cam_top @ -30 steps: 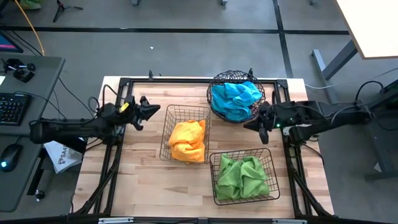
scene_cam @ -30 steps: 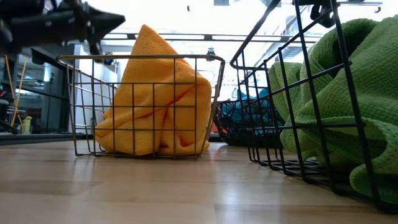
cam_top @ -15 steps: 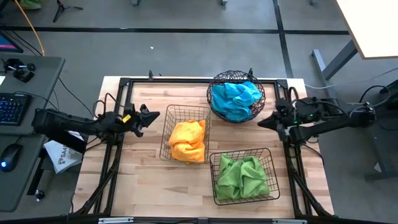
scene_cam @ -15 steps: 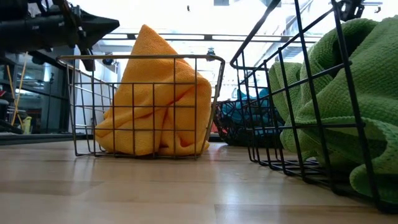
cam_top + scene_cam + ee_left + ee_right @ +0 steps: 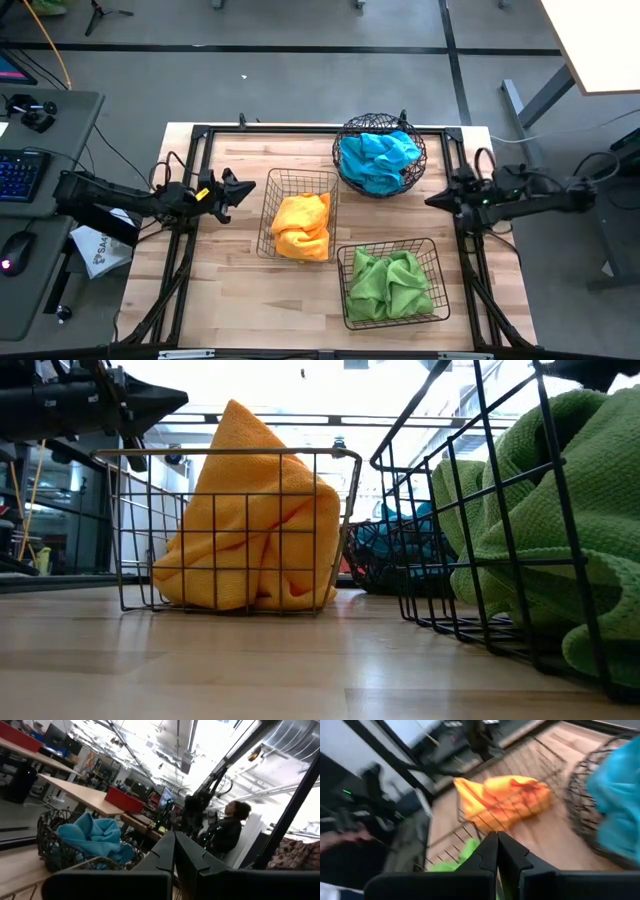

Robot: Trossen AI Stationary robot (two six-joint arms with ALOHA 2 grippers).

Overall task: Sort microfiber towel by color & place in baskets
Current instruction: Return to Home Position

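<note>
An orange towel (image 5: 301, 226) lies in a rectangular wire basket (image 5: 274, 186) at the table's middle. A green towel (image 5: 391, 283) fills a second rectangular basket (image 5: 345, 300) near the front right. A blue towel (image 5: 377, 159) lies in the round woven basket (image 5: 340, 140) at the far side. My left gripper (image 5: 246, 187) is shut and empty, left of the orange towel's basket. My right gripper (image 5: 430, 200) is shut and empty, right of the round basket, near the table's right edge.
A black metal frame (image 5: 300, 129) runs round the wooden table top (image 5: 230, 290). A desk with keyboard and mouse (image 5: 20, 180) stands left of the table. A person (image 5: 227, 827) shows in the room beyond, in the left wrist view.
My right gripper has drawn back from the round basket toward the table's right edge. My left gripper has moved a little toward the table's front edge. The towels and baskets have stayed where they were.
</note>
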